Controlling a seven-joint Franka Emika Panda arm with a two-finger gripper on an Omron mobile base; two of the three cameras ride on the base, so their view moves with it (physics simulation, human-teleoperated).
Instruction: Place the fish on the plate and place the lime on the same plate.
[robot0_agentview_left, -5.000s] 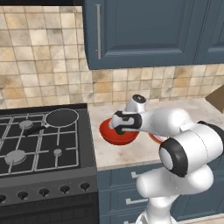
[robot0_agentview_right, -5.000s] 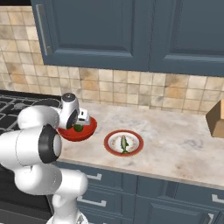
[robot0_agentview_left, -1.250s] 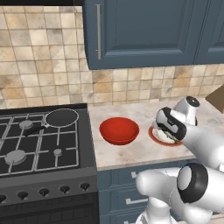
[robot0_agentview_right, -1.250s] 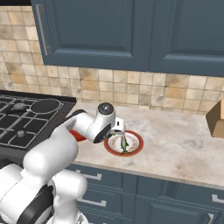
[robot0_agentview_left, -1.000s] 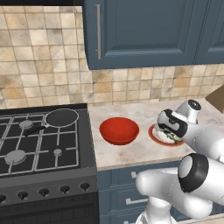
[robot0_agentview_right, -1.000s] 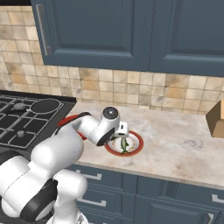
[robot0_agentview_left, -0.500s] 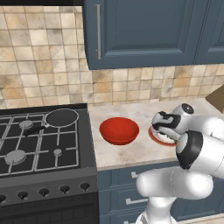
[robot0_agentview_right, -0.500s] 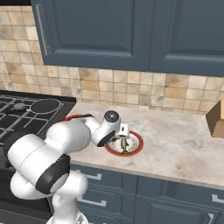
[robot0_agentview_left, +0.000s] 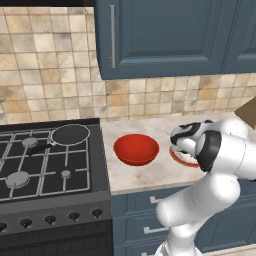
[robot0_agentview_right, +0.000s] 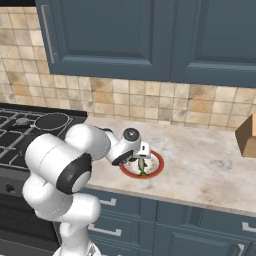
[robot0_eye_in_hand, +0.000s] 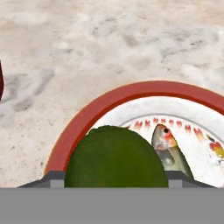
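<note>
A: Hand view first. What is at the gripper (robot0_eye_in_hand: 114, 181)?
B: The lime (robot0_eye_in_hand: 115, 157) sits right between its two dark finger tips (robot0_eye_in_hand: 51, 179), one tip showing at each side of it. The jaws stand wide apart around it. Whether they press on it or have let go, I cannot tell.

A: And below the lime?
B: The plate (robot0_eye_in_hand: 92, 113), red rim, white centre. The lime is over its near-left part. The fish (robot0_eye_in_hand: 168, 148) lies on the plate just beside the lime, head toward the rim.

A: From the right base view?
B: The gripper (robot0_agentview_right: 141, 156) is down over the plate (robot0_agentview_right: 156, 168) on the tabletop (robot0_agentview_right: 200, 170). The fish (robot0_agentview_right: 142, 166) lies on the white centre.

A: Anything else nearby?
B: In the left base view a red bowl (robot0_agentview_left: 136, 149) stands on the tabletop (robot0_agentview_left: 150, 175), left of the plate (robot0_agentview_left: 176, 156) and apart from it, with the stove (robot0_agentview_left: 45, 160) further left. A brown box (robot0_agentview_right: 247, 135) sits at the far right of the tabletop, well apart.
</note>
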